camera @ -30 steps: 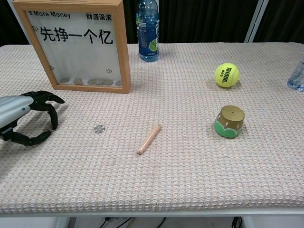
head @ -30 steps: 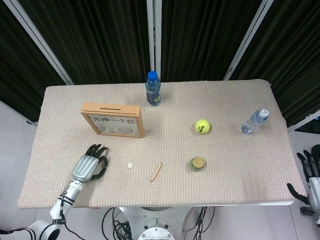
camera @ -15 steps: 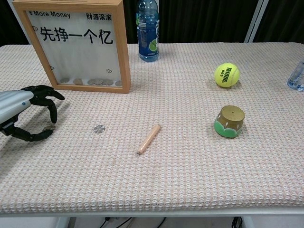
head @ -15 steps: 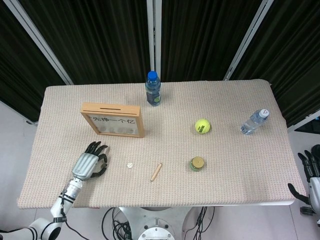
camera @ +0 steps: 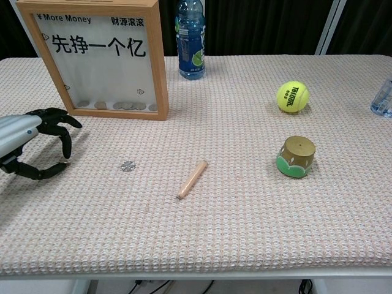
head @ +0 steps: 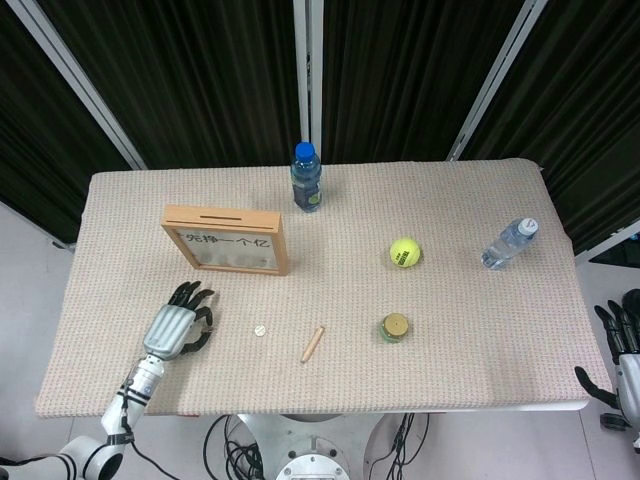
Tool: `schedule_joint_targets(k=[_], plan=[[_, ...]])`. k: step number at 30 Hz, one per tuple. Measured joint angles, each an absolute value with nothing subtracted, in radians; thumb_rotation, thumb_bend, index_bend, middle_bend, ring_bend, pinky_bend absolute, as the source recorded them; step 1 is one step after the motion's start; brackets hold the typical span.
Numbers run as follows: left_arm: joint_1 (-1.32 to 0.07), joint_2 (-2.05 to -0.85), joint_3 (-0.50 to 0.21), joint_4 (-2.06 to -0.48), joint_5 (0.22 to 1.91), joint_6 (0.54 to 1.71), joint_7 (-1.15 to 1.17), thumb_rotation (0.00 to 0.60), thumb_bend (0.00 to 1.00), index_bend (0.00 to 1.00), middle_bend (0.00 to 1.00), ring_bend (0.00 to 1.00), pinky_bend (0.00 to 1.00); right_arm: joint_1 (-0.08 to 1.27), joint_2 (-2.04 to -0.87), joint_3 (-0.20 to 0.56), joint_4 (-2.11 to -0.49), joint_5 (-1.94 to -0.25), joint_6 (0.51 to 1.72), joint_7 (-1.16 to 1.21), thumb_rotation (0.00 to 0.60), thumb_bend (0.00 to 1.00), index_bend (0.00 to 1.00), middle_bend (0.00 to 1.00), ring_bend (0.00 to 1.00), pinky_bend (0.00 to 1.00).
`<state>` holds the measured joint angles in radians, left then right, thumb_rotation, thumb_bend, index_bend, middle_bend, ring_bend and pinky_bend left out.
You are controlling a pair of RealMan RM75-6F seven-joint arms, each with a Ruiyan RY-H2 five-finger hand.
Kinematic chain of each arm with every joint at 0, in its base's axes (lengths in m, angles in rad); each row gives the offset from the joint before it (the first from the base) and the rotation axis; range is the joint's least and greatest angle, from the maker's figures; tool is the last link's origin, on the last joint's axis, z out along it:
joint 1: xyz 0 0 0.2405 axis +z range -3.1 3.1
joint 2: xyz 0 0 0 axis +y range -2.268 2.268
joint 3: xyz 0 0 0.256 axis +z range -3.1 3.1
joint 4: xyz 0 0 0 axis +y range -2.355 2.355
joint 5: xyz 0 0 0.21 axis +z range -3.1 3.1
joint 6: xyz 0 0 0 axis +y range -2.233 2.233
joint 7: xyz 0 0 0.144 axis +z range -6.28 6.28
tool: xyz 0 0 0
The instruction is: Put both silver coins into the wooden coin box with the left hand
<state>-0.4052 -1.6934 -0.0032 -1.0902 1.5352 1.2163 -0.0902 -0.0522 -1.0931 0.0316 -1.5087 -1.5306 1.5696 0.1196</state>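
Left hand (camera: 33,142) holding coin beside other silver coin (camera: 127,165)

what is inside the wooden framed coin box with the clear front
Through the clear front of the wooden framed coin box, a row of several silver coins lies along the bottom. The printed lettering covers some of the pane, and the top slot's interior cannot be seen. One flat silver coin lies outside on the mat.

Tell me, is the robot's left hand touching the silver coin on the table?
Apart. The chest view shows bare mat between the left hand and the silver coin; its fingers hold another coin.
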Motion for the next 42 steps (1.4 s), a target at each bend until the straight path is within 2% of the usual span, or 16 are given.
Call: schedule_joint_targets(k=[17,24,33,42], plan=[[-0.409,-1.683,-0.008,-1.110,1.524,1.209,-0.077,0.600,0.41,0.58,0.16,0.00,0.08,-0.055,-1.092,0.033,-1.506,-1.527,1.572,0.124,0.600,0.18,0.00,0.00,0.00,0.00],[-0.401,-1.644,-0.007,-1.175,1.541,1.250,-0.073,0.600,0.41,0.59,0.16,0.00,0.08,-0.056,-1.088,0.035,-1.510,-1.527,1.577,0.126,0.600,0.18,0.00,0.00,0.00,0.00],[-0.370,-1.449,-0.019,-1.391,1.574,1.363,0.003,0.600,0.41,0.60,0.18,0.00,0.08,-0.054,-1.079,0.038,-1.523,-1.539,1.587,0.123,0.600,0.18,0.00,0.00,0.00,0.00],[-0.361,-1.194,-0.121,-1.576,1.536,1.427,0.053,0.600,0.41,0.61,0.19,0.00,0.08,-0.049,-1.069,0.037,-1.540,-1.564,1.600,0.116,0.600,0.18,0.00,0.00,0.00,0.00]])
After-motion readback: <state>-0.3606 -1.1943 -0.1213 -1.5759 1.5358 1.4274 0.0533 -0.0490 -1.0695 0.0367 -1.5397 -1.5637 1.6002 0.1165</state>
